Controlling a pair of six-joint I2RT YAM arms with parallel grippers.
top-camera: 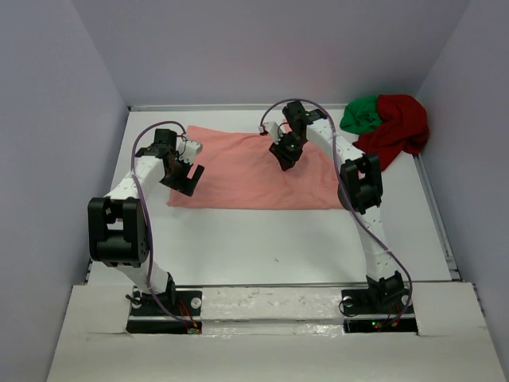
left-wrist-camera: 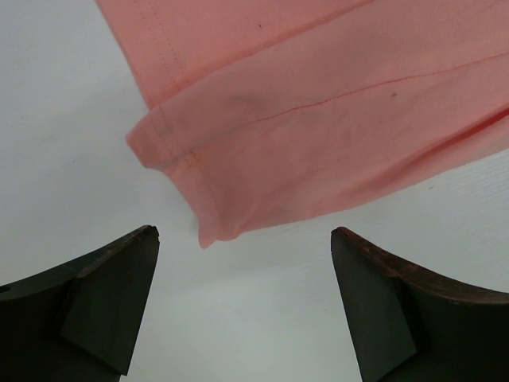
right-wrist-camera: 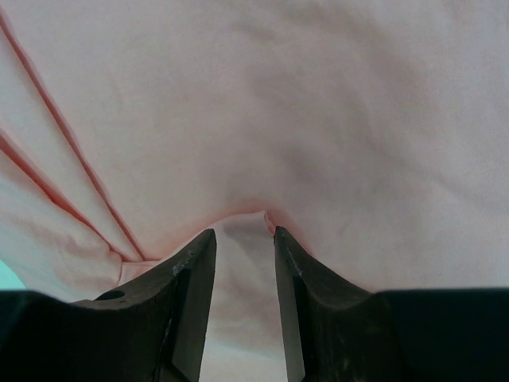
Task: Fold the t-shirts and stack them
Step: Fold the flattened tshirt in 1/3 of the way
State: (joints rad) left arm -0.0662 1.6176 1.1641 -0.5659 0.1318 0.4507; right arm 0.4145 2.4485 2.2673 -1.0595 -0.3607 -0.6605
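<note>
The salmon-pink t-shirt lies flat as a wide folded rectangle at the back of the table. My left gripper hangs open at its left edge. In the left wrist view its fingers stand wide apart over bare table, just short of a hemmed corner of the pink shirt. My right gripper is low over the shirt's upper middle. Its jaws are apart, with a raised pucker of pink cloth at the tips and nothing pinched. The green t-shirt and dark red t-shirt lie crumpled together at the back right.
White walls close in the table on the left, back and right. The crumpled pile sits against the right wall in the far corner. The arm bases stand at the near edge.
</note>
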